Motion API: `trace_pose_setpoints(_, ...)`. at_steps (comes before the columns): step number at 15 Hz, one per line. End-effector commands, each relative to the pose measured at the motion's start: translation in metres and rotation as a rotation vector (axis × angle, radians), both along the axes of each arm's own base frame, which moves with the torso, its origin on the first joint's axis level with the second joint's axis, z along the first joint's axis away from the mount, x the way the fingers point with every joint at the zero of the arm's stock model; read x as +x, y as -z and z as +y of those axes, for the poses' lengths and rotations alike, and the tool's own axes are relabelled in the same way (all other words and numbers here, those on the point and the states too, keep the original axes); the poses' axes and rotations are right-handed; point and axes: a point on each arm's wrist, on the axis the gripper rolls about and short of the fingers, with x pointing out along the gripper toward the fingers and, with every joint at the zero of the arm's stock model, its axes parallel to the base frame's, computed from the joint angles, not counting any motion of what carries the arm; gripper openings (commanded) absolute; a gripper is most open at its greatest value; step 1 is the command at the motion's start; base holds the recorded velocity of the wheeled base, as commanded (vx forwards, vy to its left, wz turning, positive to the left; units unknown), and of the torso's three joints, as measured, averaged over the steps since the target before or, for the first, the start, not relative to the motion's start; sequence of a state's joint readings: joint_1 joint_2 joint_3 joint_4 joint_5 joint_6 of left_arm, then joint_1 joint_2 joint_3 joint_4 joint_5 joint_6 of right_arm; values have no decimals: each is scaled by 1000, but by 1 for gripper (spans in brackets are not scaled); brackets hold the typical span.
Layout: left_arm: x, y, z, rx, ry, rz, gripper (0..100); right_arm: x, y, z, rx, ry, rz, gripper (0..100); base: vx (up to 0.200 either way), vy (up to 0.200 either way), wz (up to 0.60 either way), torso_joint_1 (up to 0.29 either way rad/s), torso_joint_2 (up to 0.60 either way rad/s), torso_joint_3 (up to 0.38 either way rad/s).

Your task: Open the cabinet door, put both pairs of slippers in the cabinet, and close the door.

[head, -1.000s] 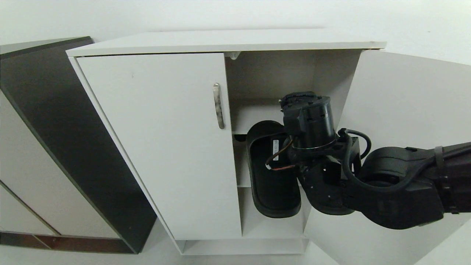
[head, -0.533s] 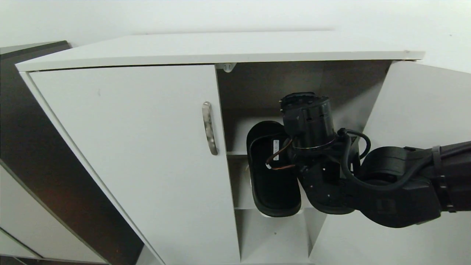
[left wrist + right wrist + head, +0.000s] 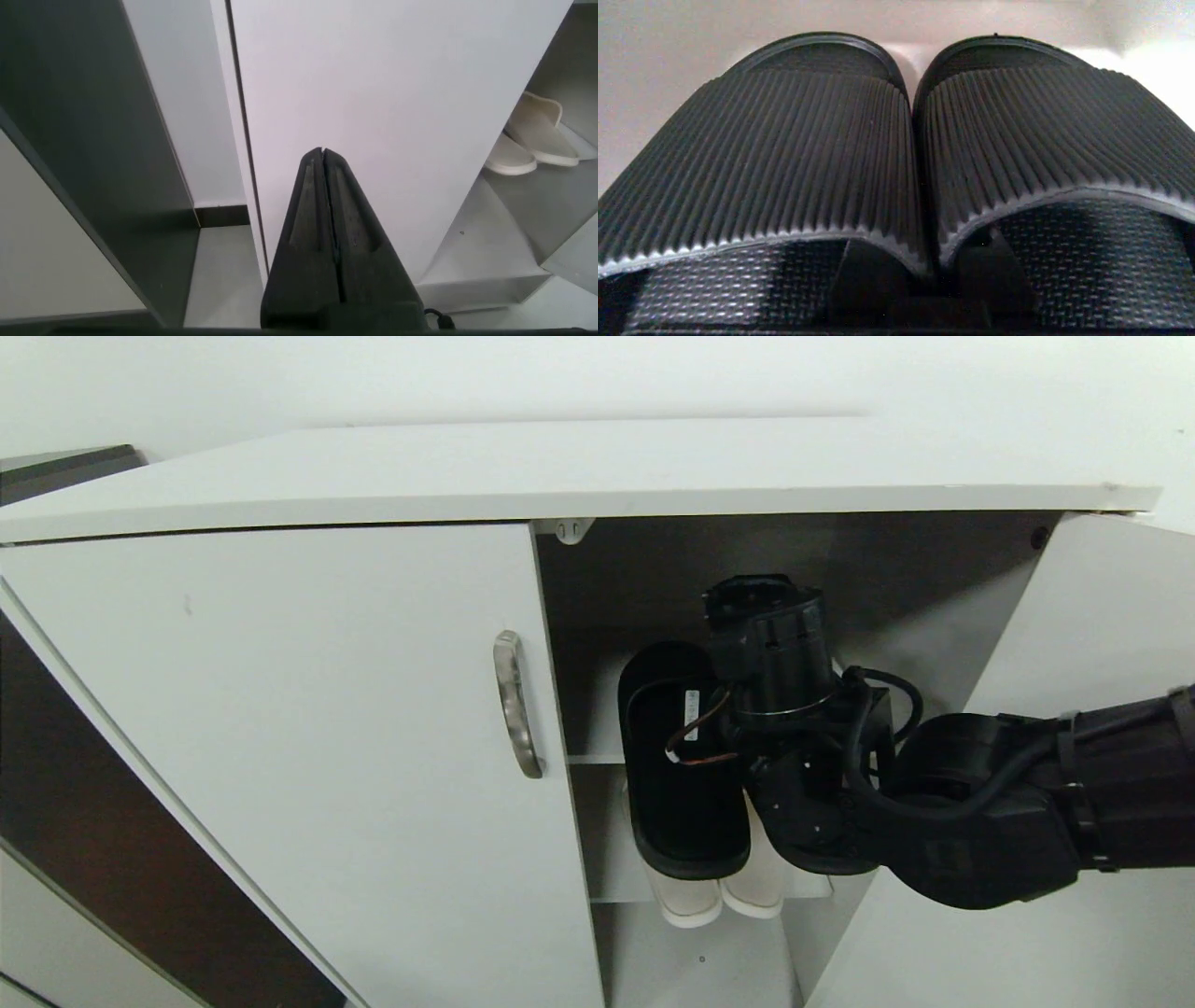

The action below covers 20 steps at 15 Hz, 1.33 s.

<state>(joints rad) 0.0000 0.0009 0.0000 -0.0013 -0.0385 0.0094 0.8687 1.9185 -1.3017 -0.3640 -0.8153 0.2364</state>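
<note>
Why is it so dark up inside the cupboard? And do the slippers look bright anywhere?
Head view: the cabinet top shades the upper compartment, so its back looks dark grey; the closed door is evenly lit. Right wrist view: the black slippers catch light on their ridged straps, with deep shadow underneath. Left wrist view: the white slippers sit brightly lit on their shelf.

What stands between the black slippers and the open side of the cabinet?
Nothing visible does. The black slippers, held in the right pincer, hang directly before the open compartment. The right door is swung aside, and the closed left door is off to one side. The white slippers lie on a lower shelf.
</note>
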Motion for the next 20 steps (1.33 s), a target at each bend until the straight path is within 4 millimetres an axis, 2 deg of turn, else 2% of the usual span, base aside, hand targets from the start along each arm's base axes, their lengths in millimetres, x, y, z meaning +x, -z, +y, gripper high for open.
trace_pose_setpoints(1, 0, 0, 0, 0, 0, 0, 0, 12, 7, 1, -9, 20, 9, 0, 0, 0, 0, 0, 0, 0)
trace_pose_setpoints(9, 0, 0, 0, -2, 0, 0, 0, 53, -2, 9, 3, 51, -4, 0, 0, 0, 0, 0, 0, 0)
trace_pose_setpoints(14, 0, 0, 0, -2, 0, 0, 0, 64, 0, 13, -3, 61, 2, 0, 0, 0, 0, 0, 0, 0)
trace_pose_setpoints(15, 0, 0, 0, -2, 0, 0, 0, 63, 0, 13, -4, 60, 3, 100, 0, 0, 0, 0, 0, 0)
trace_pose_setpoints(20, 0, 0, 0, -2, 0, 0, 0, 60, 4, 12, -18, 58, 16, 100, 0, 0, 0, 0, 0, 0)
